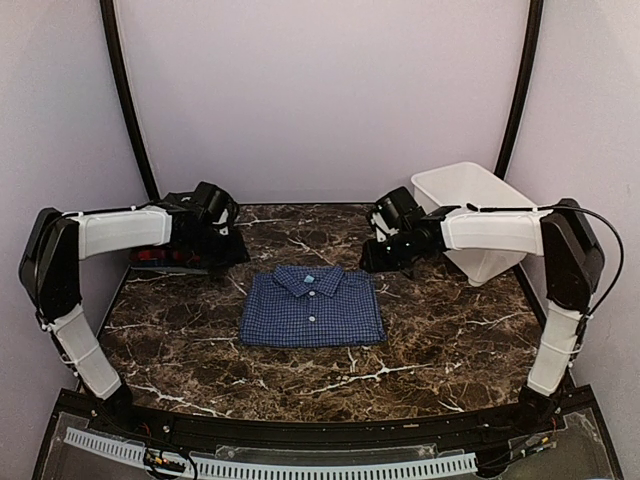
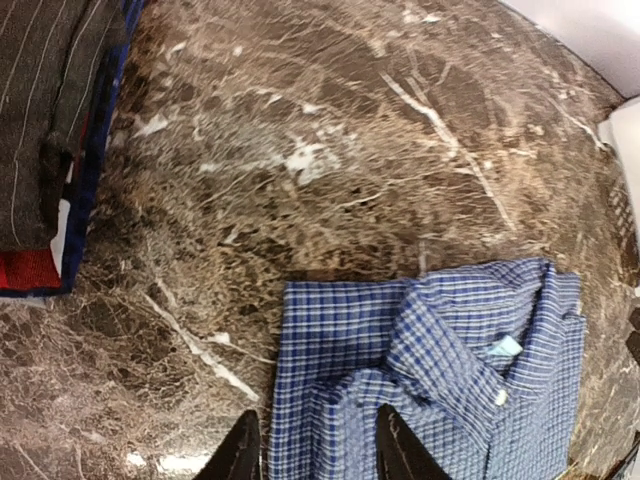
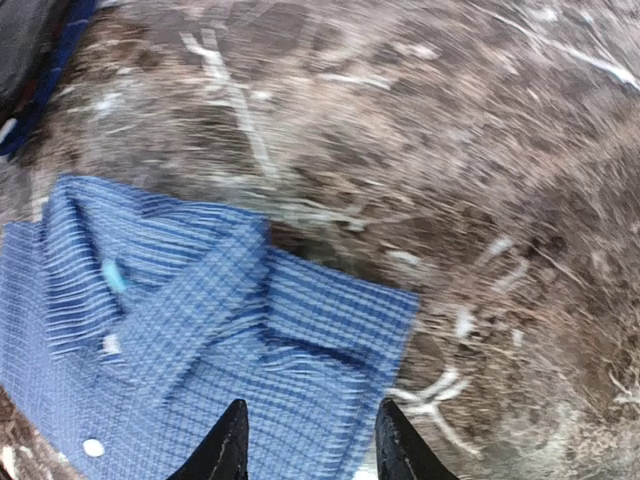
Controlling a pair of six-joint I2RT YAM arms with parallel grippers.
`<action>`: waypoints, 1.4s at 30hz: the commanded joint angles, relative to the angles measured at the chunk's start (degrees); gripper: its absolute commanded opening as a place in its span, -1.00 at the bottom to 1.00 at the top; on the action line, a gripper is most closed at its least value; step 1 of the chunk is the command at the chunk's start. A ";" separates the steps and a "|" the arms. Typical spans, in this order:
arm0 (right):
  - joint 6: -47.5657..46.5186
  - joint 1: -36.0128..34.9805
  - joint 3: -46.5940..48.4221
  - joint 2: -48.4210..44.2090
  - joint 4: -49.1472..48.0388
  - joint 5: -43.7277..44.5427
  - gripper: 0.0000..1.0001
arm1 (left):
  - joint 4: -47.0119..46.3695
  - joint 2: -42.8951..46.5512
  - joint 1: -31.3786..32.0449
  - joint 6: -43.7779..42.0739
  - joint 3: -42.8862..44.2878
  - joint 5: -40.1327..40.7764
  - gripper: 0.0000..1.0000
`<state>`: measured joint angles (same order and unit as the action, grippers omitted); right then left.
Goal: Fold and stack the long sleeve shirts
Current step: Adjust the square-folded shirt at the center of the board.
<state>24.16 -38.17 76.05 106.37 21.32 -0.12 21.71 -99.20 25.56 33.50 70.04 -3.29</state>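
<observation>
Student: Stack at far left of the worktop (image 1: pixel 180 340): what lies in it?

Tutor: Dark shirt (image 2: pixel 40 120) folded on top of red shirt (image 2: pixel 28 270). Left jaws hang near it, spread and empty.

Student: And at centre?

Tutor: Blue shirt (image 1: pixel 312 308), folded flat, collar toward the far wall, well apart from the stack. It is not yet stacked.

Student: How will it handle?

Tutor: Probably as light, limp cloth. Lifted by one corner it would likely sag and the fold would fall open. It should slide easily on the smooth stone.

Student: Where to take hold, then?

Tutor: Best, by judgement, at the two side edges near the collar. Each pinch should take every layer, and both arms should lift level. Right jaws stand spread and empty over the far right corner of the blue shirt. Basket (image 1: pixel 470 215) sits farthest right.
</observation>
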 commanded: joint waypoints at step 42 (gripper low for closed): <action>2.70 9.17 -23.78 -3.99 -9.59 -2.09 -0.28 | -12.12 -17.75 15.48 12.07 2.35 -9.18 -0.75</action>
<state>27.90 -31.20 56.77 103.94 6.94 -5.65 9.63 -113.75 37.89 40.42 71.48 -9.45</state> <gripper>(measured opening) 0.361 0.123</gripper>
